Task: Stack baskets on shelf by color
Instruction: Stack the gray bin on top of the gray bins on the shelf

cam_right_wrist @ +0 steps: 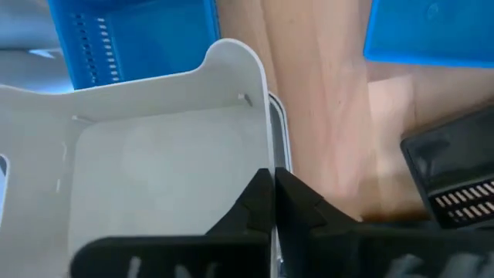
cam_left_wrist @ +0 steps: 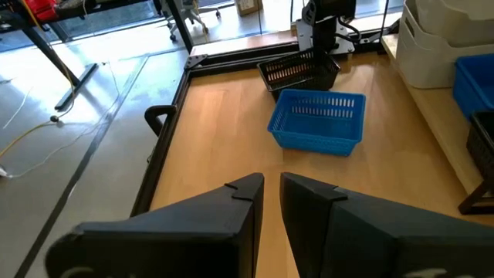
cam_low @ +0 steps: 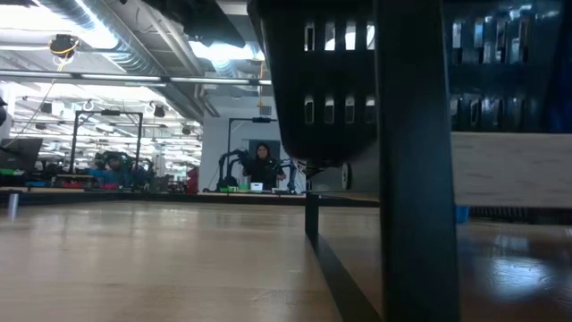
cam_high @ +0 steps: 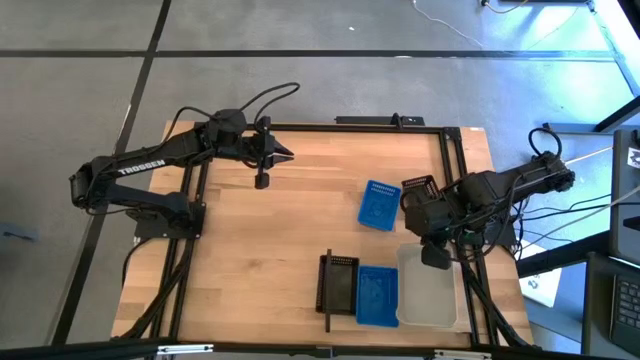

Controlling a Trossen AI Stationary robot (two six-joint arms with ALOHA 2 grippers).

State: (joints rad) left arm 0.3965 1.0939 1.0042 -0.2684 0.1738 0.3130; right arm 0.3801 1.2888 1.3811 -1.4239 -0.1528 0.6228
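My right claw [cam_right_wrist: 274,185] is clenching the translucent white plastic tub's [cam_right_wrist: 154,162] thin rim; pinched so narrowly, it risks slipping or tilting when lifted.

Grey concrete floor [cam_high: 300,90] crossed by dark seams, cables [cam_high: 440,20] lying on it. Ceiling strip lights [cam_low: 89,36], exposed ducting, distant workbenches [cam_low: 89,183], seated person [cam_low: 263,165] against far wall.

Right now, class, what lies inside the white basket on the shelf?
The white basket looks empty: only its bare floor shows. The right gripper is shut on its rim, hiding that edge. Another white rim nests beneath.
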